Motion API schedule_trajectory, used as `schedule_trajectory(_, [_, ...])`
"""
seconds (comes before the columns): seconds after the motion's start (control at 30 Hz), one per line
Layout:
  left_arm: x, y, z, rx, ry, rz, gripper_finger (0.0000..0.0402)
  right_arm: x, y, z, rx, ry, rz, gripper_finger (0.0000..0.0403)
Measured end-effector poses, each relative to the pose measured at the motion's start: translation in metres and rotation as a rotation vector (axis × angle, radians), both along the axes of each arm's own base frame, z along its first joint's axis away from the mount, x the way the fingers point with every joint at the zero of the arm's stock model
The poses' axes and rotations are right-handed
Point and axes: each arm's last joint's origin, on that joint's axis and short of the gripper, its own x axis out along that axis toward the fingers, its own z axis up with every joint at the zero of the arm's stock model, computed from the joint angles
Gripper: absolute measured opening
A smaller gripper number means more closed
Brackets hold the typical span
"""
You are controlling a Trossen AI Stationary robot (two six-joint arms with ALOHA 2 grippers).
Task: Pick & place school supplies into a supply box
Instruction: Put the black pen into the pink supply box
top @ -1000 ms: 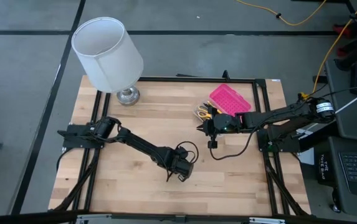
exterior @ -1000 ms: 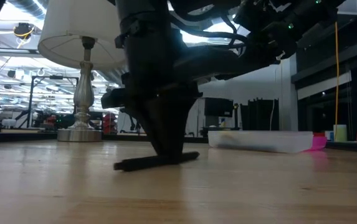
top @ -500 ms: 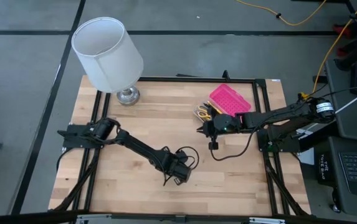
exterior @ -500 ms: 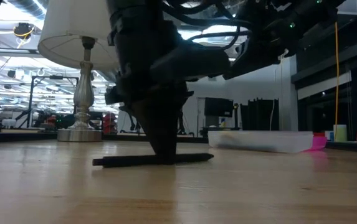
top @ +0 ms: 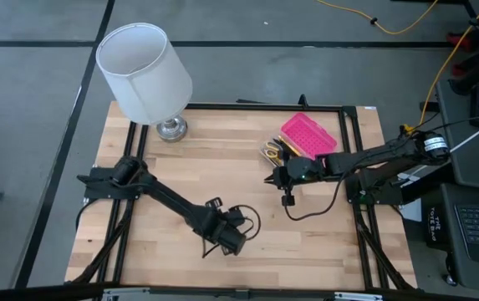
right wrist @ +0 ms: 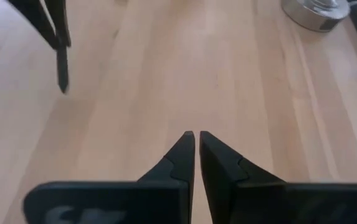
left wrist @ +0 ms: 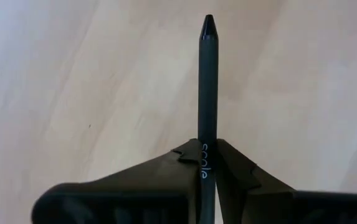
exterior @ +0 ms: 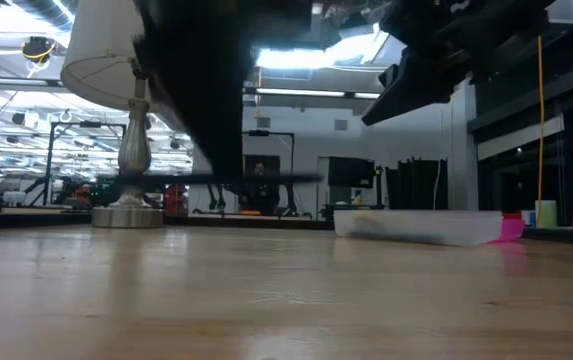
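Near the front middle of the table (top: 164, 167), left claw (top: 222, 241) clamped tight on a black pen (left wrist: 207, 93), lifted clear of the wood. In the left wrist view, pen pinched between the two fingers (left wrist: 166, 168), its pointed tip sticking out well past them (white lettering just at the pinch). In the low view, same pen (exterior: 216, 179) held level in the air, bare boards beneath it.

Farther back and to the right, right claw (top: 271, 177) hanging over the table just in front of the pink box (top: 308, 134), fingers nearly together with only a slit between them, nothing in the slit. Scissors with yellow handles (top: 271, 150) lying inside the box, in its clear tray.

At the back left corner, a white lamp (top: 143, 71) on a silver foot, well apart from both claws.

From above, pen mostly hidden under the left claw; low view alone proving the lift. Box seen low as a pale clear tray (exterior: 416, 225) with a pink edge.
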Motion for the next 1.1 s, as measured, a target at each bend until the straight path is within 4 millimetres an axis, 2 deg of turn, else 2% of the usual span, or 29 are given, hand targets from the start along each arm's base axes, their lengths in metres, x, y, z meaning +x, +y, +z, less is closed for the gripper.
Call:
schedule_trajectory(0.23, [-0.017, -0.012, 0.028, 0.087, -0.11, -0.117, 0.0016, -0.002, 0.015, 0.0, 0.0, 0.001, 0.056, 0.003])
schedule_trajectory(0.33, [-0.023, -0.015, 0.027, 0.097, -0.169, -0.139, 0.0016, -0.003, 0.02, 0.0, 0.001, 0.001, 0.074, 0.003])
schedule_trajectory(0.5, [-0.027, -0.019, 0.023, 0.011, -0.335, -0.273, 0.0016, -0.004, 0.026, 0.0, 0.017, -0.001, 0.086, 0.003])
schedule_trajectory(0.87, [-0.056, 0.016, 0.004, 0.066, -0.659, -0.347, 0.0017, -0.003, 0.027, 0.002, 0.014, -0.024, 0.092, 0.003])
schedule_trajectory(1.1, [-0.059, 0.054, -0.006, 0.146, -0.835, -0.46, 0.0017, 0.002, 0.027, 0.009, -0.041, -0.108, 0.136, 0.003])
